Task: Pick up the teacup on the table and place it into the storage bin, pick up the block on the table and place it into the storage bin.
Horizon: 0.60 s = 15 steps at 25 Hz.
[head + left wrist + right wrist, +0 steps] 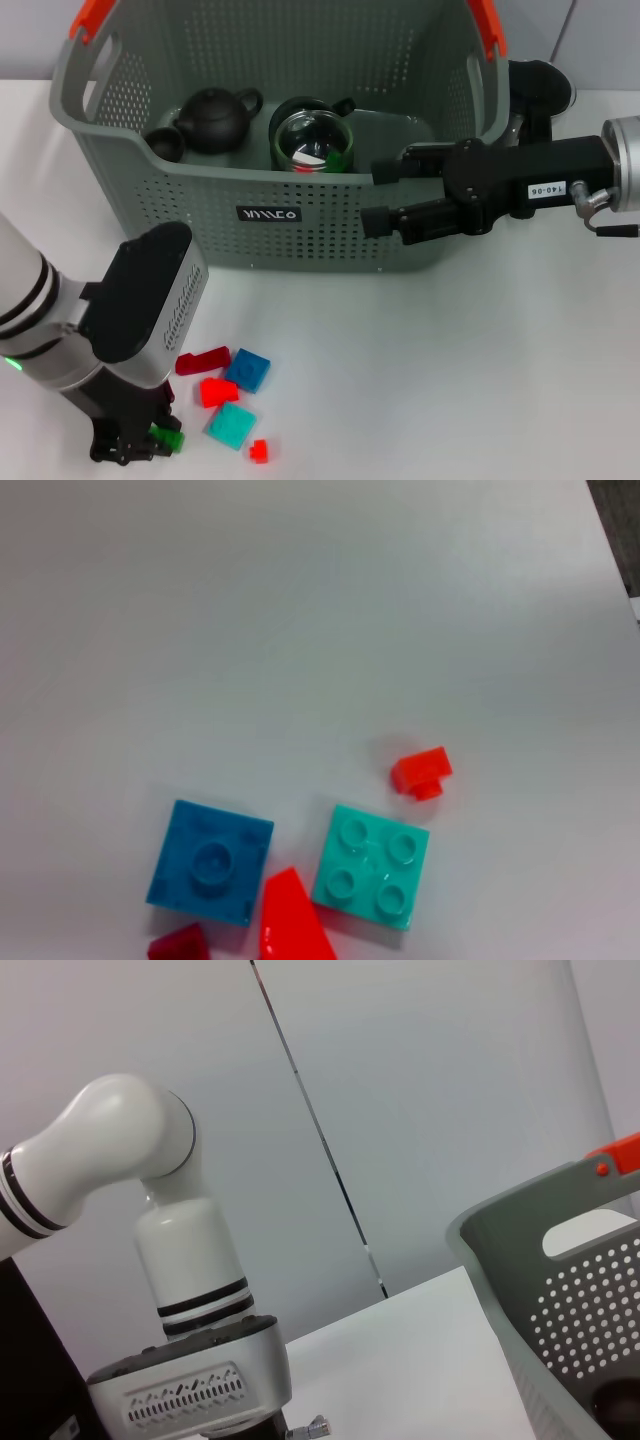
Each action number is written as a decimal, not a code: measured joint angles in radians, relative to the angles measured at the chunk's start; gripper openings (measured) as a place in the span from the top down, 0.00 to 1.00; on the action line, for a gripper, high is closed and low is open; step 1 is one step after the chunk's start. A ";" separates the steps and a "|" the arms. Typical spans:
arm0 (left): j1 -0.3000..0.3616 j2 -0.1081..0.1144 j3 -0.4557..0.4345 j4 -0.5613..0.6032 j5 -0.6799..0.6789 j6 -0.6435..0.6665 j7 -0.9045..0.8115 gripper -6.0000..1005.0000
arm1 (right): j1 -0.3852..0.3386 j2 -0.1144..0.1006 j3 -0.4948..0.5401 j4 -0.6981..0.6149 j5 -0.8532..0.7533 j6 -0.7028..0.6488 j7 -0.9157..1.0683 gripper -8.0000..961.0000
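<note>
head view — blocks (232,385): six | storage bin (300,215): one | teapot (215,118): one

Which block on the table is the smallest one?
The little red block, lying apart beside the turquoise square block; in the left wrist view it shows one stud, the turquoise one four.
</note>
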 joint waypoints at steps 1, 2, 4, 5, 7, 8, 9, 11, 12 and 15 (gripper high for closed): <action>-0.003 0.000 -0.003 -0.002 0.000 0.004 0.000 0.82 | -0.001 0.000 0.001 0.000 0.000 0.000 -0.001 0.02; -0.007 -0.001 -0.008 -0.003 0.000 0.012 0.000 0.81 | -0.002 0.000 0.001 0.000 0.000 0.000 -0.002 0.02; -0.016 -0.001 -0.022 -0.005 -0.004 0.028 0.000 0.81 | -0.003 -0.001 0.002 0.000 0.000 -0.001 -0.003 0.02; -0.021 -0.002 -0.031 -0.005 -0.005 0.038 0.000 0.81 | -0.004 -0.001 0.003 0.000 0.000 -0.002 -0.003 0.02; -0.029 -0.002 -0.049 -0.005 -0.007 0.051 0.000 0.81 | -0.005 -0.002 0.005 0.000 0.000 -0.004 -0.003 0.02; -0.036 -0.002 -0.066 -0.006 -0.008 0.062 0.000 0.81 | -0.005 -0.002 0.006 0.000 0.000 -0.005 -0.004 0.02; -0.041 -0.002 -0.080 -0.006 -0.010 0.071 0.002 0.81 | -0.006 -0.002 0.006 0.000 0.000 -0.006 -0.005 0.02; -0.054 -0.002 -0.119 -0.006 -0.029 0.098 0.008 0.81 | -0.006 -0.002 0.006 0.000 0.000 -0.009 -0.007 0.02; -0.066 0.000 -0.150 -0.007 -0.044 0.118 0.013 0.80 | -0.006 -0.002 0.006 0.000 0.000 -0.010 -0.007 0.02; -0.118 0.002 -0.306 -0.004 -0.112 0.200 0.037 0.80 | -0.007 -0.004 0.006 0.000 0.000 -0.015 -0.008 0.02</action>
